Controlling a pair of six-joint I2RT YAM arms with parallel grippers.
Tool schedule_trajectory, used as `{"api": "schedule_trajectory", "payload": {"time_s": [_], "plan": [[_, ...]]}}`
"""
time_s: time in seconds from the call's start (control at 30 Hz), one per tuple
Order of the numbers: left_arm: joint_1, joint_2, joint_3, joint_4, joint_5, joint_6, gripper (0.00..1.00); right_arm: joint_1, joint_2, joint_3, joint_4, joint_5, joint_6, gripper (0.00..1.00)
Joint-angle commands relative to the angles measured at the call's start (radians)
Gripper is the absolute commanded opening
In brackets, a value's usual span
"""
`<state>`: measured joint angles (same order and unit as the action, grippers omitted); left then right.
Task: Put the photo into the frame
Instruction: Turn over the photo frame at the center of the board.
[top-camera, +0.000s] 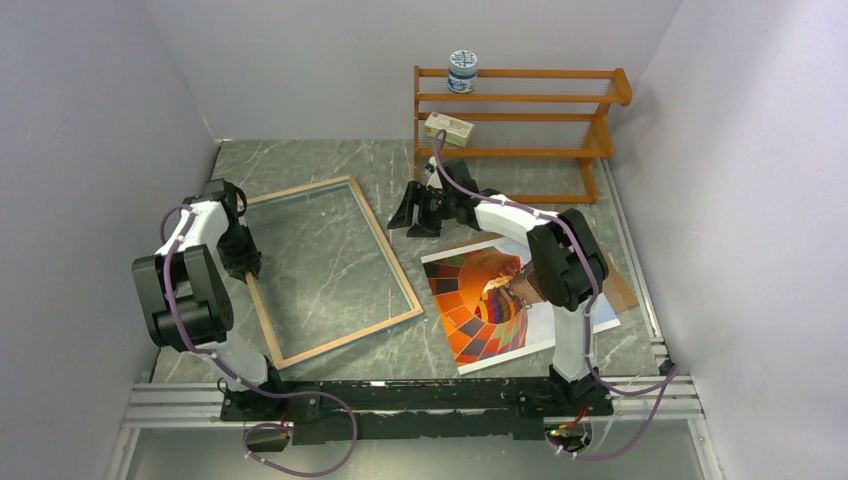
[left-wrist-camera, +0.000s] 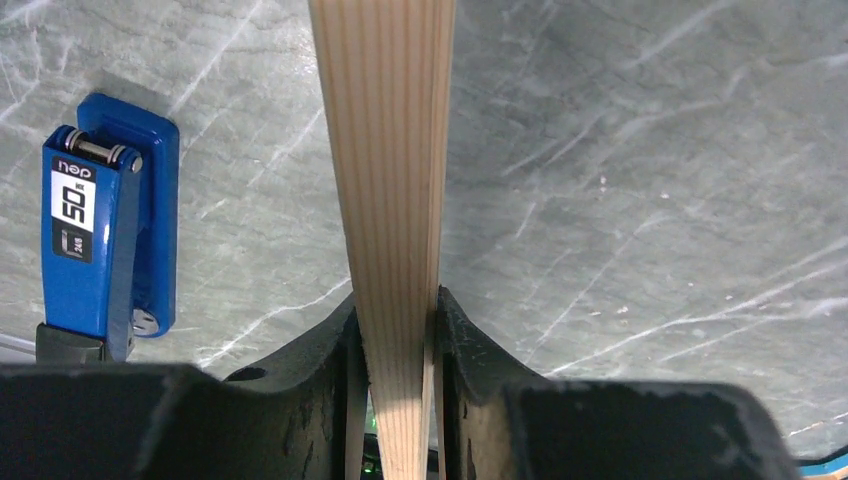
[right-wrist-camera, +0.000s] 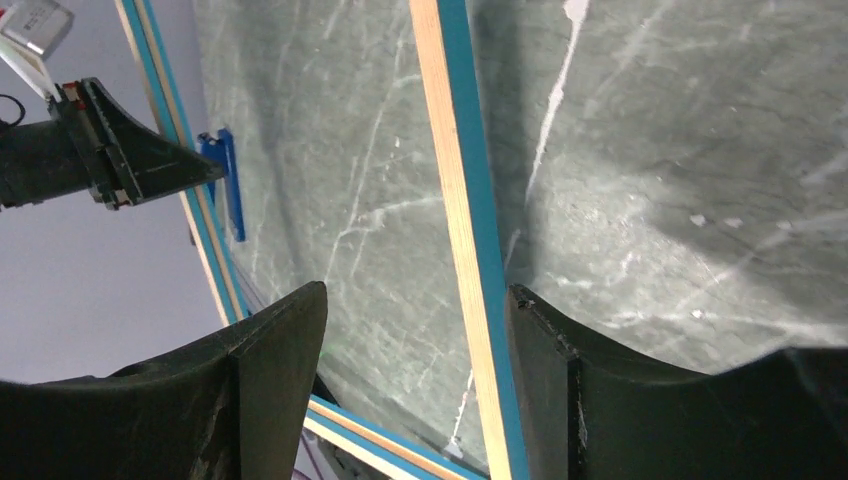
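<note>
The frame is left of centre, its left side held up off the table, with its light wood back rim up. My left gripper is shut on its left rail; the left wrist view shows the wooden rail pinched between the jaws. My right gripper is open and empty near the frame's far right corner. In the right wrist view the frame's right rail shows between the spread fingers, close to the right one. The photo lies face up on the table under the right arm.
A brown backing board sticks out from under the photo. An orange-brown shelf rack stands at the back right, holding a blue-white tin and a small box. A blue stapler lies left of the frame's left rail.
</note>
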<state>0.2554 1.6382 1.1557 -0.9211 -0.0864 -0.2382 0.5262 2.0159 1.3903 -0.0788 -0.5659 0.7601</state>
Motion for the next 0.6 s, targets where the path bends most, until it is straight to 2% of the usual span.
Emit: {"api": "schedule_trajectory", "payload": {"time_s": [0.0, 0.03, 0.1, 0.27, 0.33, 0.57], "plan": [[0.022, 0.031, 0.062, 0.035, -0.006, 0.007, 0.03, -0.004, -0.114, 0.001, -0.058, 0.096, -0.064, 0.69], [0.022, 0.040, 0.070, 0.032, -0.020, -0.004, 0.03, -0.004, -0.139, -0.007, -0.068, 0.107, -0.066, 0.69], [0.022, 0.051, 0.076, 0.027, -0.033, -0.022, 0.10, -0.004, -0.191, -0.030, -0.089, 0.139, -0.073, 0.69], [0.022, 0.044, 0.059, 0.029, -0.064, -0.057, 0.43, -0.003, -0.336, -0.138, -0.092, 0.214, -0.052, 0.69], [0.022, 0.042, 0.057, 0.028, -0.070, -0.058, 0.52, -0.004, -0.385, -0.171, -0.098, 0.239, -0.041, 0.69], [0.023, 0.034, 0.062, 0.011, -0.103, -0.066, 0.74, -0.004, -0.502, -0.196, -0.165, 0.296, -0.026, 0.69]]}}
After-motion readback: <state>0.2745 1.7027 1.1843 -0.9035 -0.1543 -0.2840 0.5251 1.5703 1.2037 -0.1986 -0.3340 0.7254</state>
